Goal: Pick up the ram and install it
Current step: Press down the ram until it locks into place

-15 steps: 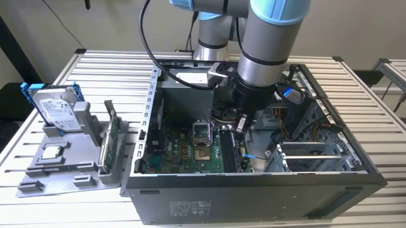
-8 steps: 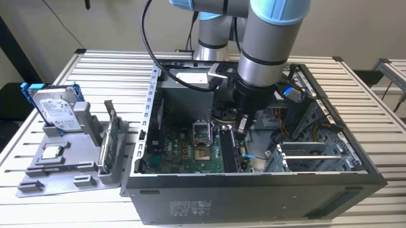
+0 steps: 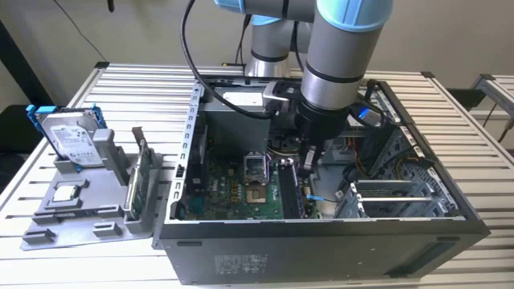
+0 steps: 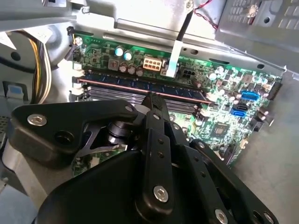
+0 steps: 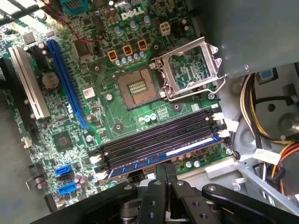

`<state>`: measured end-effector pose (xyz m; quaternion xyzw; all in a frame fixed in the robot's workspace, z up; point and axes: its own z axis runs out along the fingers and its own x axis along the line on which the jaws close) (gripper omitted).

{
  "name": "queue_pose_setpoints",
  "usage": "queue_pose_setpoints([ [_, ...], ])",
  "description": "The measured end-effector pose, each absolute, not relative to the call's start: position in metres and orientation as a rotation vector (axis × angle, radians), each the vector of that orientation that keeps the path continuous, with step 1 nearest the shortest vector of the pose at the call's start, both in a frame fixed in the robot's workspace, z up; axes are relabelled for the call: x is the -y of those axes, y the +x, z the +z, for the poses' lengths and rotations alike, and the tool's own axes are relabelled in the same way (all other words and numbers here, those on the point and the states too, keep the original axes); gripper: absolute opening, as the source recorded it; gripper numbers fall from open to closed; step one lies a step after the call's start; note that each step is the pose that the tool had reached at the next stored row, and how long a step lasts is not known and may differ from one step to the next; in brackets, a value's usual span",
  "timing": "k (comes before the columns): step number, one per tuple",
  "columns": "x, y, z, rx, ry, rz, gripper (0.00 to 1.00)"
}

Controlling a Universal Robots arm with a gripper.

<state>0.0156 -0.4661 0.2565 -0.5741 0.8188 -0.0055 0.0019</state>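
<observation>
Ram (image 5: 180, 151) sits along the slot nearest the gripper (image 5: 166, 167) in the first wrist view, a long blue-edged stick with a pale label, lying parallel to the empty black slots (image 5: 154, 137) beside it on the motherboard (image 5: 117, 121). In the second wrist view I see the ram (image 4: 135, 86) edge-on as a dark strip running across the board, just past the tips of the gripper (image 4: 152, 99). From here it looks seated in the slot, though I cannot tell whether its end clips are latched. The jaws are pressed together with no gap and nothing between them; the tips are right at the ram's upper edge, and I cannot tell whether they touch it. In the centre of the exterior view the arm reaches straight down into the open case (image 3: 321, 253), with the gripper (image 3: 309, 161) low over the green motherboard (image 3: 233, 192). The open CPU socket (image 5: 136, 87) lies on the far side of the slots from the gripper. At the exterior view's left, a grey tray (image 3: 72, 223) on the slatted table (image 3: 144, 90) holds a hard drive (image 3: 72, 141) in a blue frame and a green board (image 3: 143, 174) standing on edge just beside the case.
</observation>
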Motion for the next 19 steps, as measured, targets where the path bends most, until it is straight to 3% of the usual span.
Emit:
queue_pose_setpoints([
  [19, 0.4662, 0.0156, 0.2549, -2.387, -2.046, -0.007, 0.11],
])
